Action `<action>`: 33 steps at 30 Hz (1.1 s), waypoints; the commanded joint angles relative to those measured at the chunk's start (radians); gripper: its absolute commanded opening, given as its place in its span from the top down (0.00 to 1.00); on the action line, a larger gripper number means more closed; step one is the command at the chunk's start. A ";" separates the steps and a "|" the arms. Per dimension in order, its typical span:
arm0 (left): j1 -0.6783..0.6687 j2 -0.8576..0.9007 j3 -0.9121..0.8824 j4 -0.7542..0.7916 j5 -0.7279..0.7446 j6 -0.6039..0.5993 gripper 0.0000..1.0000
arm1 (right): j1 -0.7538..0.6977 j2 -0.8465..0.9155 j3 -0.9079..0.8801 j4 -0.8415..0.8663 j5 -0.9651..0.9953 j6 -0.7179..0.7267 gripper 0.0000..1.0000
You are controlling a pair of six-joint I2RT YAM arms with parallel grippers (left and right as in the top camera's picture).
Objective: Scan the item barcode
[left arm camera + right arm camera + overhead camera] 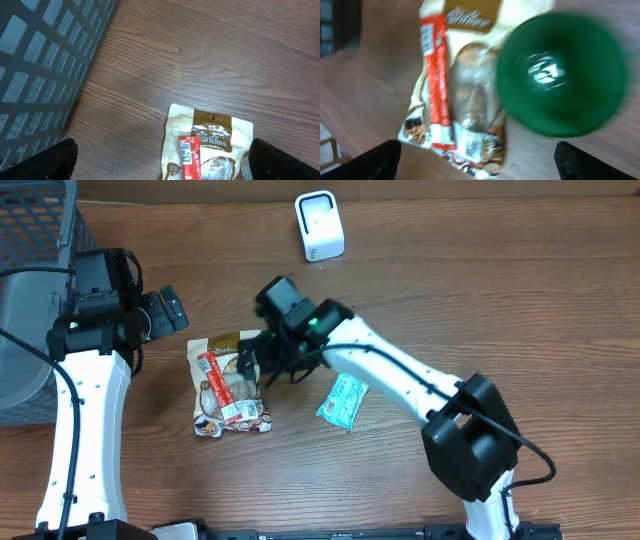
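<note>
**On the table: pouch flat, nothing scanned yet**

Wood-grain table (500, 270) under you, a grey basket (30, 280) at the left edge and the small white scanner (320, 225) standing at the far side. The snack pouch (228, 385), a red stick pack on top of it, lies flat between the two arms, well apart from that scanner. Your right claw (262, 365) hangs over the pouch's upper right edge, fingers spread wide, gripping nothing. Your left claw (170, 312) sits near the pouch's top left corner, by the basket, released too and empty. A blue-green bar wrapper (342, 400) lies to the pouch's right, partly under the right arm.

So where are you? Early, by my reading. Nothing is lifted and nothing faces the scanner, so the pick, the carry and the presenting of a barcode are all left to do. The task doesn't say which pack is meant, but the right claw's position suggests the pouch.

Now the awkward bits. The right wrist view is smeared, and a big green round blur (560, 75) covers much of it; I can't tell you what it is. A barcode can be made out on the red stick pack in the left wrist view. The left wrist view cuts the pouch off at the bottom. Whether your right fingers touch the pouch, I can't say
</note>
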 commanded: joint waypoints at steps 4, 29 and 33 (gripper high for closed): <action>0.003 -0.005 0.017 0.002 -0.005 0.019 0.00 | 0.026 0.012 -0.004 -0.024 0.039 0.005 0.01; 0.003 -0.005 0.017 0.002 -0.005 0.019 0.00 | -0.093 0.021 0.178 -0.091 0.186 -0.801 0.00; 0.003 -0.005 0.017 0.002 -0.005 0.019 0.00 | -0.079 0.025 0.141 -0.059 0.186 -0.842 0.00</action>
